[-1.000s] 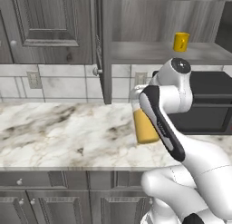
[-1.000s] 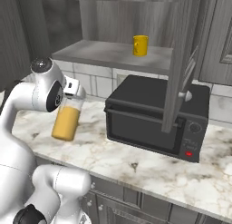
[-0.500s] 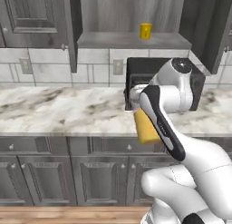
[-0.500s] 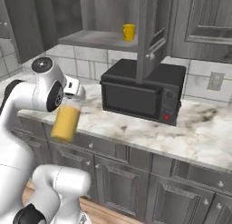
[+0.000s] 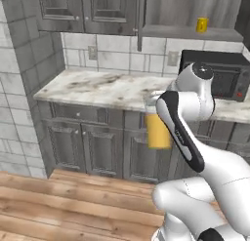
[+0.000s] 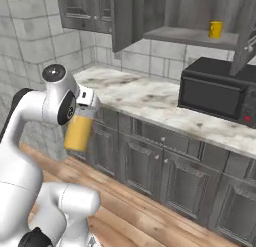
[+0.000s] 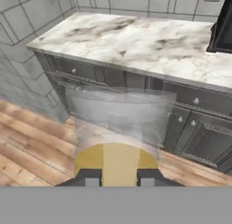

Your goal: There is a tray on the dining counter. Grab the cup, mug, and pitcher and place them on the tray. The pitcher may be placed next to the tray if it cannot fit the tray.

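Pitcher [image 5: 158,130] of clear glass, a cylinder with orange liquid filling its lower part, hangs in the gripper [image 7: 116,175] at the middle of the left base view, out over the wooden floor and clear of the marble worktop [image 5: 107,89] behind it. In the right base view it sits at centre left, tucked against the white arm, tilted slightly. The hand view looks through its transparent wall from above; the two dark finger tips [image 7: 89,177] stand close together on either side of its narrow handle, so the jaws are narrowed onto the handle and holding it.

My judgement: this is the carrying step for the pitcher. Neither the tray nor the dining counter can be seen, so the next move calls for bringing the base round to the island while keeping the pitcher near upright, so the liquid stays in.

A small yellow cup or mug [image 5: 201,24] stands on the open cabinet shelf at upper right, above the black microwave [image 6: 215,93]; it is too small to tell which of the two it is. The worktop is veined and glossy, the cabinet fronts [image 6: 155,161] grey and panelled, the wall tiled.
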